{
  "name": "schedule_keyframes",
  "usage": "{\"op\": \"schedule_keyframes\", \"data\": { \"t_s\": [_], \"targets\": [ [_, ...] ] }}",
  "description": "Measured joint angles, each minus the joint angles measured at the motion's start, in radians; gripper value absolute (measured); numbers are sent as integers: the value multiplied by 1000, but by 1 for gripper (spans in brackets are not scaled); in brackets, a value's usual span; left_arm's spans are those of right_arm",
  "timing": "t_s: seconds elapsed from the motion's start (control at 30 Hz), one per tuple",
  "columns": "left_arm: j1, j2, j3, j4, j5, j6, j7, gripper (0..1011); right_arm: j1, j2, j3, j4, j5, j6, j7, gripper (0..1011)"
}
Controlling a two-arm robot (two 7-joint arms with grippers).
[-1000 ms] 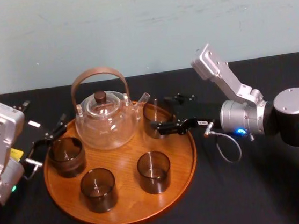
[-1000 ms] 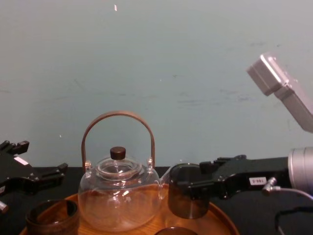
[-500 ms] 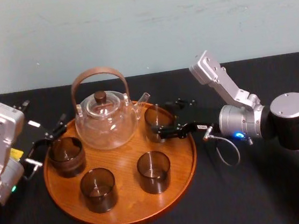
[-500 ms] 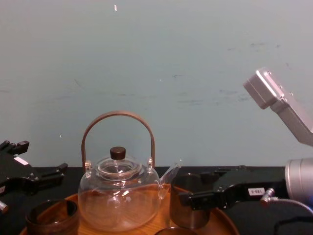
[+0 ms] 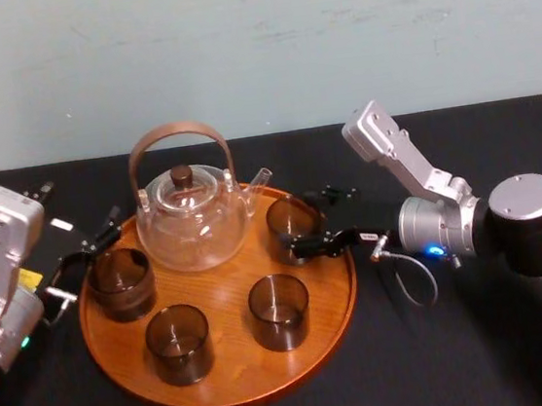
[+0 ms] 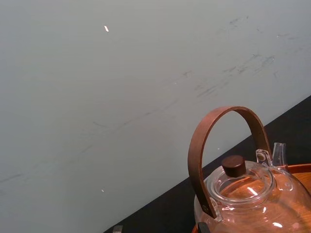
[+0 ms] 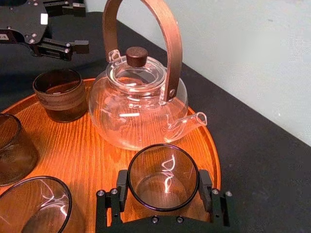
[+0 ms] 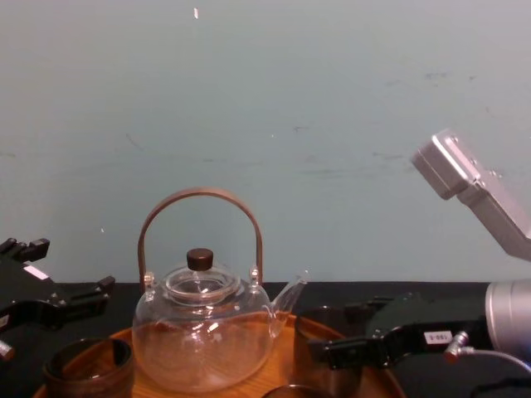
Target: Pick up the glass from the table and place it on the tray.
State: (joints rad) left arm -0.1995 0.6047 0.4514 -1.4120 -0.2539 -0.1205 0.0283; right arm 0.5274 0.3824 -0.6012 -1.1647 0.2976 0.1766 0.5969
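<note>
grips the glass [image 7: 163, 167] from 3 o'clock, right gripper [image 7: 163, 183] fingers [image 7: 122, 190] clamped on opposite sides of its upright wall, at the tray's [image 5: 226, 365] 2 o'clock beside the teapot [image 5: 193, 222] spout. parks the left gripper [image 7: 73, 25], fingers apart, at 9 o'clock.

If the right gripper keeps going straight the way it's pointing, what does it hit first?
The right gripper has the glass between its jaws. Pushed on, it would likely meet the teapot, spout first, though depth is unclear. The left gripper sits parked beside the tray.
</note>
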Motion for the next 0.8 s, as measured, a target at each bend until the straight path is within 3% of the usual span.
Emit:
{"op": "schedule_keyframes", "data": {
  "t_s": [0.7,0.8],
  "targets": [
    [0,0,0,0,0,0,0,1002,-5,2,-2,-7,-13,3,-3,883],
    [0,0,0,0,0,0,0,1001,-5,2,-1,-7,-12,4,-3,932]
  ]
}}
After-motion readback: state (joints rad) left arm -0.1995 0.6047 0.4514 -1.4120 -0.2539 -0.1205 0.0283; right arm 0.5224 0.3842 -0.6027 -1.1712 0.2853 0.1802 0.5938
